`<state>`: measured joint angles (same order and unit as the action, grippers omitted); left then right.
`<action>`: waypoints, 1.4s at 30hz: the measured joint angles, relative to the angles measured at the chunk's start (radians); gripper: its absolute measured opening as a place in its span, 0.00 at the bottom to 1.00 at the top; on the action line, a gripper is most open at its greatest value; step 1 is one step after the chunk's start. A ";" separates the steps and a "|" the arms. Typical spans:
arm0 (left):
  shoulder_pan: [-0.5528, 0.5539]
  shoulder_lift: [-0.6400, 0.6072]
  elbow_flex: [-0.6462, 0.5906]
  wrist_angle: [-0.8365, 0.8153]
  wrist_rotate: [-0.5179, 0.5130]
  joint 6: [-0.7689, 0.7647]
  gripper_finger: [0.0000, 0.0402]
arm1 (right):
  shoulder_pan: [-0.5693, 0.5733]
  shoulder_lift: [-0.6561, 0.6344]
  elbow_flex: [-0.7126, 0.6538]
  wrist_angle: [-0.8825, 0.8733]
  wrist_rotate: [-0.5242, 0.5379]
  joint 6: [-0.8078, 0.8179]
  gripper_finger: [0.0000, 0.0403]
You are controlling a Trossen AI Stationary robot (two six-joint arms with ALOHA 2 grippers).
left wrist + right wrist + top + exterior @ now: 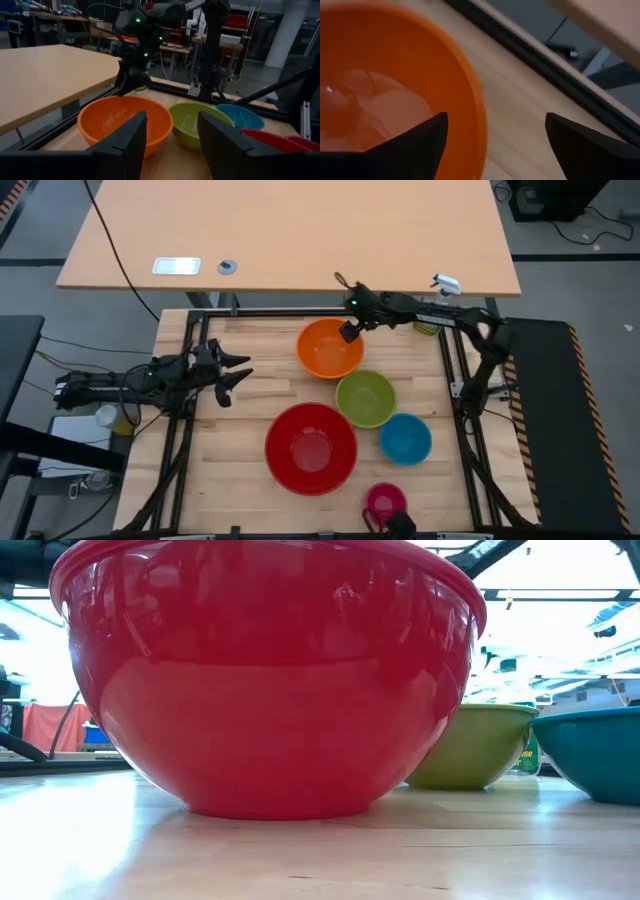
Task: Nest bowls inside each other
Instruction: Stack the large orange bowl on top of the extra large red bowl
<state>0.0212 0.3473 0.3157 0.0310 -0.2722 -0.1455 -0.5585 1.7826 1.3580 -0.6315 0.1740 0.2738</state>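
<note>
Surface: pale wooden table (240, 430) with plank seams, inside a black frame.
Bowls: five round, smooth, glossy plastic bowls, all upright with mouths up; being round, none has a long axis.
Layout: orange bowl (330, 348) farthest back, lime green bowl (365, 398) just beside it, blue bowl (405, 438) next, red bowl (311, 447) largest, magenta-pink bowl (386, 501) at the front edge.
Right gripper (350, 330): jaws spread wide, straddling the orange bowl's back rim, one finger (415, 145) over the inside.
Left gripper (238, 375): at the table's left, fingers apart, nothing between them.

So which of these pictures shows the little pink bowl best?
The high view: the pink bowl sits whole at the table's near edge, apart from the blue bowl. The low view and the right wrist view don't show it; the left wrist view shows only part of it.
</note>
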 joint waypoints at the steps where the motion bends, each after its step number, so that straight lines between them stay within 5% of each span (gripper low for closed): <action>1: 0.000 0.000 0.000 -0.004 0.000 0.001 0.44 | 0.002 0.020 0.023 -0.023 -0.004 -0.010 0.83; 12: 0.000 0.000 0.000 -0.006 0.000 0.003 0.44 | 0.011 0.141 0.098 -0.127 -0.038 -0.042 0.63; 27: -0.003 0.000 0.032 -0.030 0.020 0.026 0.44 | 0.002 0.148 0.119 -0.061 -0.092 -0.032 0.05; 33: -0.003 -0.002 0.139 -0.225 0.026 0.053 0.44 | 0.002 0.155 0.186 -0.051 -0.109 -0.046 0.07; 42: -0.002 -0.003 0.146 -0.260 -0.023 0.054 0.50 | 0.064 0.156 0.413 -0.167 -0.111 -0.079 0.05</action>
<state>0.0189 0.3439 0.4618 -0.2291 -0.2955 -0.0910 -0.4942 1.9385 1.7713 -0.7986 0.0630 0.1952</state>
